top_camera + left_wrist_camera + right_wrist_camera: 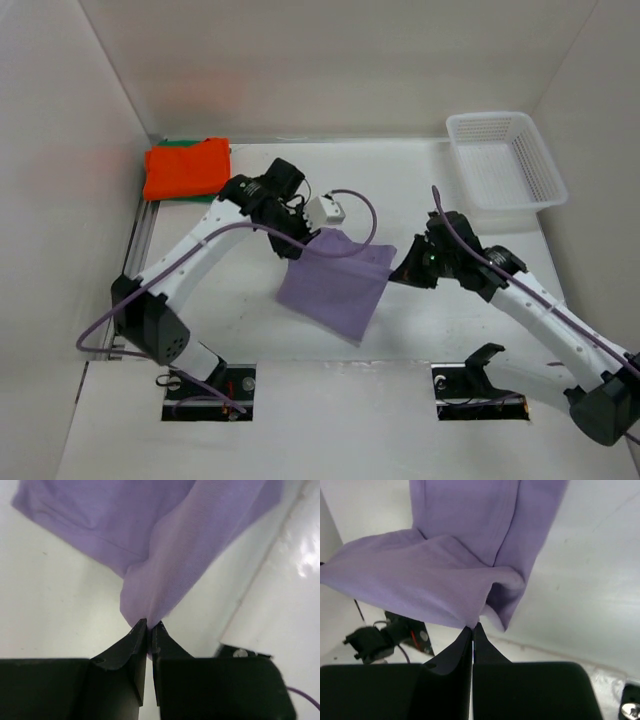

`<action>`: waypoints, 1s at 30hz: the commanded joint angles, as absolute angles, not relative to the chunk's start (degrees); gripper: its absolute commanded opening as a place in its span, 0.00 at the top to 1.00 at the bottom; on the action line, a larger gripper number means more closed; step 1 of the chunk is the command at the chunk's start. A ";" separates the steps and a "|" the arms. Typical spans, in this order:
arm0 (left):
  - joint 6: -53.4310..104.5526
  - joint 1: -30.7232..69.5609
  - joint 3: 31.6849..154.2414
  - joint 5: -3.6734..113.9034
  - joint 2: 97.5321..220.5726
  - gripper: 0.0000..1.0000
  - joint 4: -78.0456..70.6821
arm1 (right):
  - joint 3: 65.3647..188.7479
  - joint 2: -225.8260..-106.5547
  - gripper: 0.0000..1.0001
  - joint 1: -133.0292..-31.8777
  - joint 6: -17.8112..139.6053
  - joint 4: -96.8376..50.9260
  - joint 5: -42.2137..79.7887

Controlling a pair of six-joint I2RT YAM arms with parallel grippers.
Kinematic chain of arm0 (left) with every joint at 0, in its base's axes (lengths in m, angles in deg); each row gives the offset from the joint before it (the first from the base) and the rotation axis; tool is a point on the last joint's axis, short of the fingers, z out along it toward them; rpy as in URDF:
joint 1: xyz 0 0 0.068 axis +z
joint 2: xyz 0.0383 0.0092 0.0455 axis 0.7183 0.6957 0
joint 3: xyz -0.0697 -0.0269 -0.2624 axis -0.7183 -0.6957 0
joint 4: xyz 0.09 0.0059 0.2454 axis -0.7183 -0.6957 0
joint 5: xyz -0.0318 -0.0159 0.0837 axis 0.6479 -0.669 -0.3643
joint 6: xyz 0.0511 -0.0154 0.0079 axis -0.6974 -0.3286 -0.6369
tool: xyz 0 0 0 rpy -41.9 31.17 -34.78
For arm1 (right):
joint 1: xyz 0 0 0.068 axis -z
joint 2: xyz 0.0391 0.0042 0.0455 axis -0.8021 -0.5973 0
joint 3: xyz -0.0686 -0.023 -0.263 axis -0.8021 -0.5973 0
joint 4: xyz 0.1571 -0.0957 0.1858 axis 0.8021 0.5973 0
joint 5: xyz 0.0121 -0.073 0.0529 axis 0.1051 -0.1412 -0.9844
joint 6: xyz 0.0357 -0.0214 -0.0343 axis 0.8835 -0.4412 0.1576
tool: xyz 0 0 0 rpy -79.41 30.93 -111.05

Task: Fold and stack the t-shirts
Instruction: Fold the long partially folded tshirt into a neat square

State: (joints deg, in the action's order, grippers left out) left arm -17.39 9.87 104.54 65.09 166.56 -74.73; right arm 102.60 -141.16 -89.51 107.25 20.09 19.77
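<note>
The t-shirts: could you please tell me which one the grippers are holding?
The purple t-shirt, pinched by the left gripper and right gripper; the orange t-shirt lies folded on the green t-shirt, far left.

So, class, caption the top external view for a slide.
Left end effector and right end effector hold the lavender t-shirt between them.

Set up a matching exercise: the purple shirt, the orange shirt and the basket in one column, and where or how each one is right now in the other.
Things:
1. purple shirt
2. orange shirt
3. basket

Place or state:
A. far right, nothing inside
B. folded, far left
C. held up in the middle, pinched at two points

Pairs: 1-C, 2-B, 3-A
</note>
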 commanded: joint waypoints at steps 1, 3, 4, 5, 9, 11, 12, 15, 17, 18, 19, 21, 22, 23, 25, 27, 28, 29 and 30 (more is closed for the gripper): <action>-16.17 13.88 109.81 63.38 172.31 0.97 -68.29 | 105.12 -144.42 1.00 -83.36 98.04 17.33 17.12; -15.82 15.02 111.84 62.85 176.09 0.97 -65.65 | 105.39 -146.80 1.00 -80.19 96.45 15.22 15.89; -15.81 15.29 112.89 62.76 177.85 0.97 -64.51 | 105.47 -148.11 1.00 -78.96 95.49 14.51 15.27; -15.81 15.38 113.86 62.67 179.52 0.96 -63.45 | 105.56 -149.43 1.00 -77.73 94.70 13.90 14.66; -16.34 15.99 117.11 61.80 185.76 0.95 -61.07 | 105.83 -155.14 1.00 -74.82 92.23 11.61 12.81; -16.52 16.26 118.26 60.92 188.49 0.93 -59.84 | 105.22 -157.43 1.00 -73.15 91.53 9.94 12.72; -16.60 16.43 118.61 60.57 189.37 0.93 -59.32 | 104.95 -158.31 1.00 -72.54 91.35 9.15 12.72; -17.04 16.87 119.32 58.46 192.36 0.91 -56.95 | 104.51 -162.26 0.99 -70.25 90.82 5.55 12.10; -17.39 17.31 119.41 56.97 193.59 0.90 -55.19 | 105.29 -164.81 0.97 -69.72 90.82 3.27 11.49; -17.66 17.66 119.49 56.35 194.21 0.89 -54.22 | 105.91 -166.39 0.95 -69.63 90.82 1.95 11.23; -18.01 18.10 119.67 55.56 195.17 0.86 -53.08 | 106.70 -168.15 0.93 -69.28 90.82 0.89 11.05; -18.45 18.45 120.02 54.16 196.75 0.78 -51.32 | 108.45 -171.58 0.87 -68.32 90.73 -0.87 11.48; -18.71 18.63 120.20 53.10 197.72 0.72 -49.92 | 109.07 -173.16 0.85 -67.61 90.73 -1.83 12.01; -18.98 18.98 120.29 51.61 198.69 0.66 -48.17 | 109.69 -174.39 0.79 -66.65 90.65 -2.89 12.54; -19.15 19.94 120.81 47.14 200.10 0.55 -44.13 | 110.31 -175.72 0.64 -64.98 90.38 -5.61 13.85; -19.07 20.91 121.16 43.10 199.93 0.51 -41.31 | 110.75 -175.20 0.58 -64.18 89.77 -7.55 14.65; -18.98 21.26 120.90 41.51 198.88 0.49 -39.99 | 111.01 -173.98 0.57 -64.35 89.33 -7.82 14.83; -18.89 21.53 120.03 40.80 197.13 0.48 -39.10 | 110.92 -172.23 0.55 -64.44 88.98 -8.08 14.91; -18.72 21.62 118.54 40.70 194.94 0.47 -38.49 | 110.58 -170.73 0.55 -64.62 88.71 -8.17 15.09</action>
State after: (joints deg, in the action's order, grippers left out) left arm -18.27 20.90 118.05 46.17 200.81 -45.31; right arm 107.93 -175.61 -64.11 90.86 -2.75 13.78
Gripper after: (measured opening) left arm 0.526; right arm 0.442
